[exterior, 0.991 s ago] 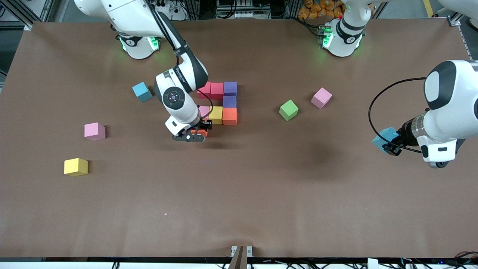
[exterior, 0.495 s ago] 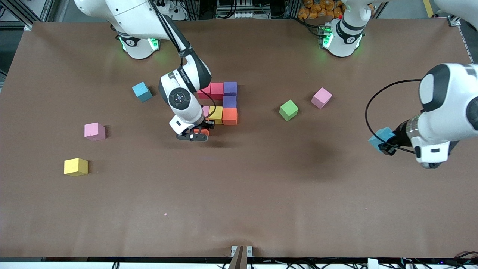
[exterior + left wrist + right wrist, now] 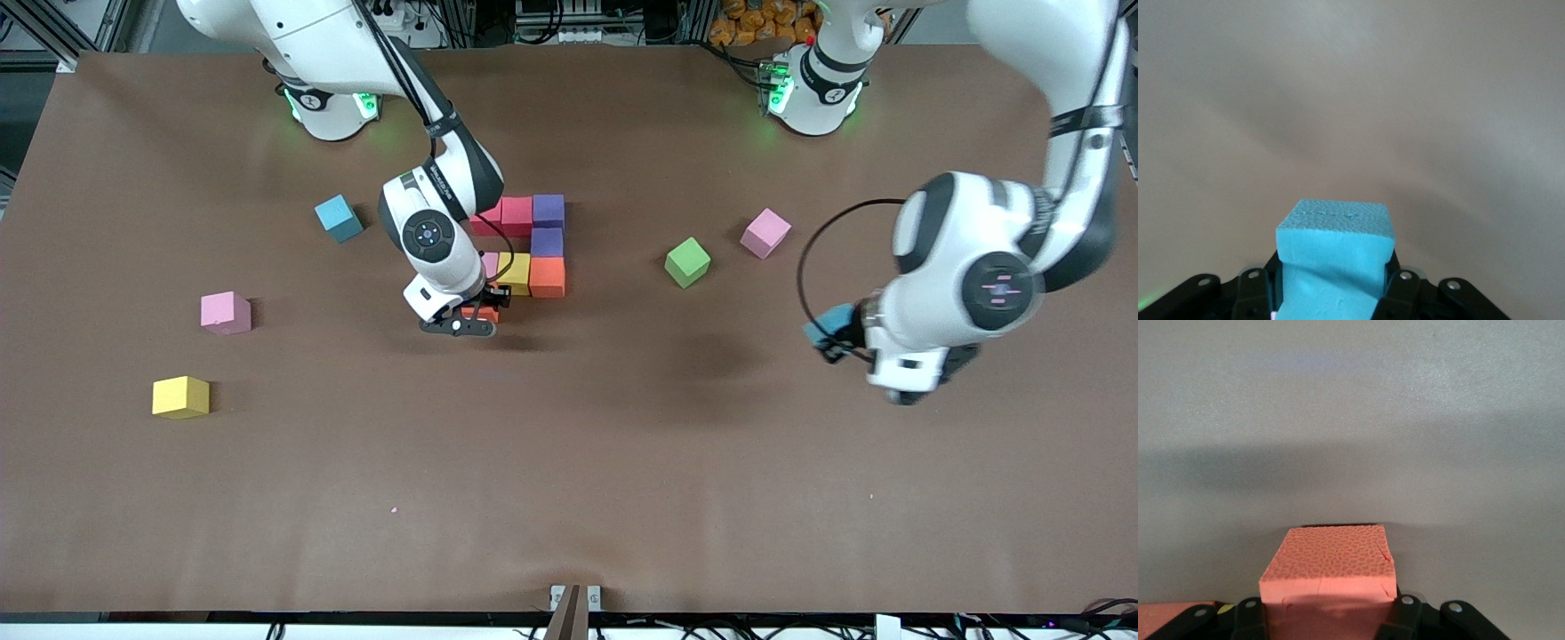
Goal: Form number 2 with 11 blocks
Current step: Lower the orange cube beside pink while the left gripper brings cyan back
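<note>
Cubes, matte foam — my right hand [image 3: 480, 313] grips an orange block [image 3: 1328, 577] by the part-built number 2 [image 3: 526, 246]; my left hand [image 3: 831, 331] carries a light blue block [image 3: 1335, 257] above the brown desk [image 3: 622, 462].

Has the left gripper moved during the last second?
Yes. The left gripper, shut on a light blue block, has travelled toward the green block and the right arm's end.

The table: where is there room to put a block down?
The table is bare all along the front camera's edge, and between the green block and the orange block. It is crowded where the right gripper works at the stuck-together blocks.
</note>
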Robot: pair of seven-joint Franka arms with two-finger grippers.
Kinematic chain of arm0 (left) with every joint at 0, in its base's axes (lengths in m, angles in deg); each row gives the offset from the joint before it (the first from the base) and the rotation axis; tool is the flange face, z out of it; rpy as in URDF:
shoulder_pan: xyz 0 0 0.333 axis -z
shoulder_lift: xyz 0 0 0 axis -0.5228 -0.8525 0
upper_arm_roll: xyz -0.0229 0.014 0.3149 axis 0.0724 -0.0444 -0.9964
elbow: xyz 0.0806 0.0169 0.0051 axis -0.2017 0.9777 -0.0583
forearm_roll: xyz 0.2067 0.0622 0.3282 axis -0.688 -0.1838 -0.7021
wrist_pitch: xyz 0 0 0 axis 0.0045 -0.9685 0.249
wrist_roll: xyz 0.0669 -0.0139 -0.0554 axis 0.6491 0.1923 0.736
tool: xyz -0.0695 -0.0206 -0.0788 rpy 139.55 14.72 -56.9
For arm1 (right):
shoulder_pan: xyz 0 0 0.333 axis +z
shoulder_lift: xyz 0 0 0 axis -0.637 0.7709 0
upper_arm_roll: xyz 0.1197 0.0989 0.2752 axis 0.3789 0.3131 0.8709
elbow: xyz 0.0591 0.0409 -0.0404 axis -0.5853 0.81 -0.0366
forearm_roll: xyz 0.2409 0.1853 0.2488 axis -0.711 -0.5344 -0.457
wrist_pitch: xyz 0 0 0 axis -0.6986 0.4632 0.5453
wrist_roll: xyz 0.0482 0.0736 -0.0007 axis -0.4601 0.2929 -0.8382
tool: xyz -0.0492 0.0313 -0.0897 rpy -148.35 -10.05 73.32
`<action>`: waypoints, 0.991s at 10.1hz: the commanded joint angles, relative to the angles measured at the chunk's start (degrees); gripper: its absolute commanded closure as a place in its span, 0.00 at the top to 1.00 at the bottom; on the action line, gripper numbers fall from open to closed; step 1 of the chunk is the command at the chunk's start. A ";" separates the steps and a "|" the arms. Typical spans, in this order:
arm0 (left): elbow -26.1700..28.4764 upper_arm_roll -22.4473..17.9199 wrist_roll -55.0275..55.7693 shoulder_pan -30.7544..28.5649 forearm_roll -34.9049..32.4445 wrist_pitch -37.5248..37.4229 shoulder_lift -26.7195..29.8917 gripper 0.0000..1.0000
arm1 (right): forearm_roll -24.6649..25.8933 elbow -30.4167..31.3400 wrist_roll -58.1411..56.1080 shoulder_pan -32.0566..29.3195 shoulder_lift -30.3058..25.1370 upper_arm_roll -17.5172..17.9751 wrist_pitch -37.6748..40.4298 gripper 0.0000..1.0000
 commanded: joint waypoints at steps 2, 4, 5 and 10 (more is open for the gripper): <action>-2.80 -0.26 -1.10 1.11 0.86 0.55 -4.61 0.18 | 1.44 -0.84 0.94 0.61 1.00 -0.42 -0.15 0.43; -2.81 -0.34 -1.54 0.94 0.42 0.55 -5.33 0.18 | 1.44 -0.93 1.03 0.61 1.26 -0.42 -0.15 0.45; -2.81 -0.34 -3.72 0.33 0.33 0.55 -5.67 0.18 | 1.44 -0.84 1.03 0.70 1.43 -0.42 -0.93 0.49; -2.72 -0.43 -6.20 -0.82 0.33 0.47 -5.59 0.18 | 1.44 -0.93 1.03 0.70 1.88 -0.42 -0.76 0.80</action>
